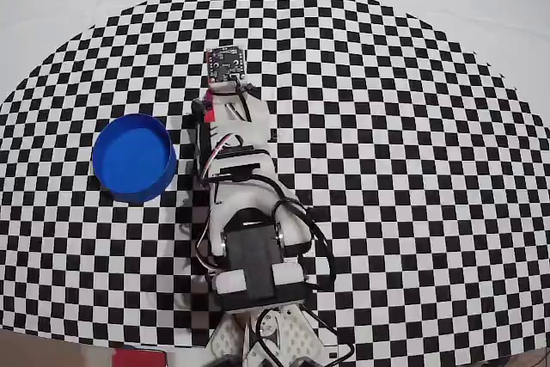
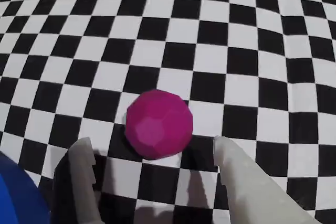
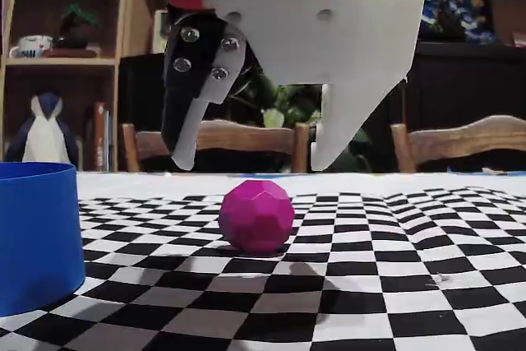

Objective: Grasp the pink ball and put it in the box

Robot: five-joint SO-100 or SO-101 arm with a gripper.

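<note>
You have one pink ball (image 3: 256,215) on the checkered cloth (image 3: 411,285); one blue box (image 3: 37,236); one arm carrying one gripper (image 3: 255,162) with two fingers; behind the table, two wooden chair backs and one penguin toy (image 3: 43,131).

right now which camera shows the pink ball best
The fixed view: the pink ball sits whole and unobstructed on the checkered cloth, with the open hand hanging above it, not touching. The wrist view also shows it large, ahead of the fingertips. The overhead view shows only a sliver of it; the arm covers the rest.
</note>
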